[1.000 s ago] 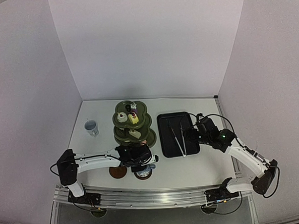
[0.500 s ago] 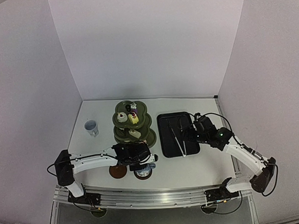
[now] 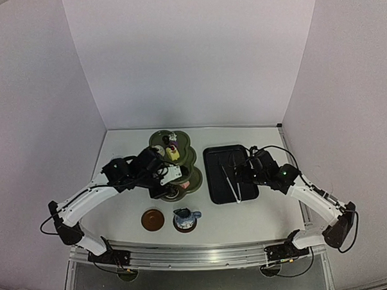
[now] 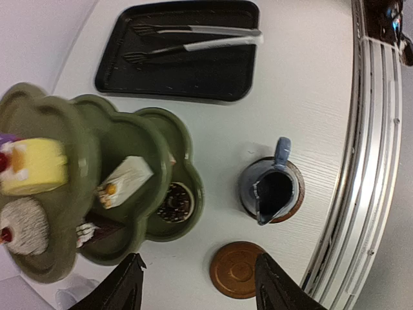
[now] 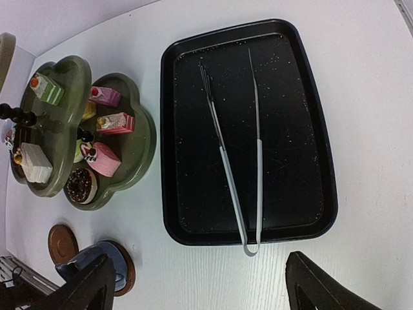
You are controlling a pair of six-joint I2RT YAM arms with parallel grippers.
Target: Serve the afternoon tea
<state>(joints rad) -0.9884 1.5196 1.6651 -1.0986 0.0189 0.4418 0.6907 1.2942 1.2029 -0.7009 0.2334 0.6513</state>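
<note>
Here, your left gripper (image 4: 198,259) and right gripper (image 5: 200,258) hung spread, empty; the glossy blue jug (image 4: 274,190) sat on a round brown saucer (image 3: 186,231) near the dark green scalloped three-tier stand (image 4: 155,129).

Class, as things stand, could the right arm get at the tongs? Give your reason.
Probably yes. The right gripper hangs over the tray with open jaws, and the tongs lie alone in it, with nothing over them.
</note>
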